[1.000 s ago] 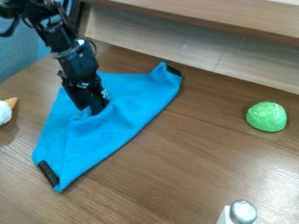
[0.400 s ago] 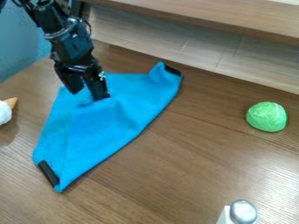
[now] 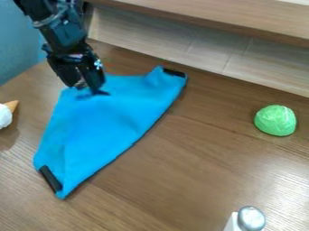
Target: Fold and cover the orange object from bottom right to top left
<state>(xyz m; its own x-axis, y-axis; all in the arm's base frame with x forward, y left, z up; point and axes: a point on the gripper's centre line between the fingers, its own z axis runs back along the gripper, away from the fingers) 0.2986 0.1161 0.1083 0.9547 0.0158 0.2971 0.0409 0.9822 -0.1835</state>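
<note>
Up and to the left, the pincer (image 3: 88,89) has shifted from the middle of the blue cloth (image 3: 109,126) towards its upper left edge. The cloth's upper right corner has edged slightly left too, and the bunched folds that lay around the pincer in the earliest picture have smoothed out.

The pincer hangs from the black arm (image 3: 61,29), tilted, its two fingers spread with a modest gap between them. Whether its tips press on the cloth cannot be told.

The cloth lies on the wooden tabletop (image 3: 211,167), left of the middle, running from upper right to lower left. One black strip (image 3: 174,72) edges its raised upper right corner, and another black strip (image 3: 50,178) its lower left end.

Well apart to the right sits a rounded green thing (image 3: 275,120). A silver-topped white object (image 3: 251,219) stands at the bottom edge, and a toy ice cream cone (image 3: 6,115) lies at the left edge.
</note>
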